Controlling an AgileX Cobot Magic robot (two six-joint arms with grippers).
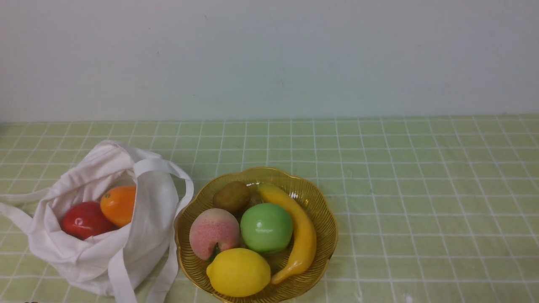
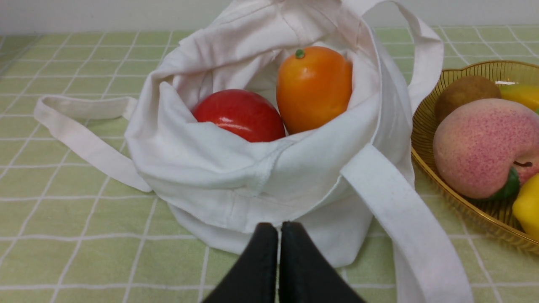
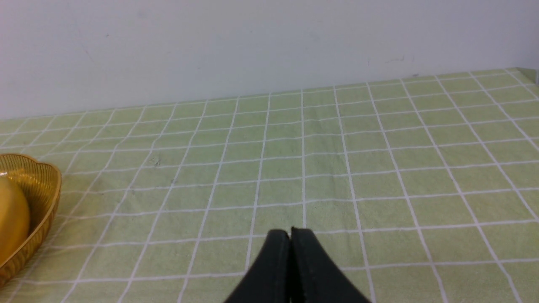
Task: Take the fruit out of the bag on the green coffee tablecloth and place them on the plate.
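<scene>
The white cloth bag lies open at the left on the green tablecloth. Inside it are the red apple and the orange citrus; both show in the left wrist view, the apple and the citrus. The pink peach lies in the amber plate, also in the left wrist view. My left gripper is shut and empty, just in front of the bag. My right gripper is shut and empty over bare cloth right of the plate. Neither gripper shows in the front view.
The plate also holds a green apple, a yellow lemon, a banana and a brown kiwi. One of the bag's strap handles trails over the cloth to the left; the other hangs on the plate's side. A pale wall backs the table.
</scene>
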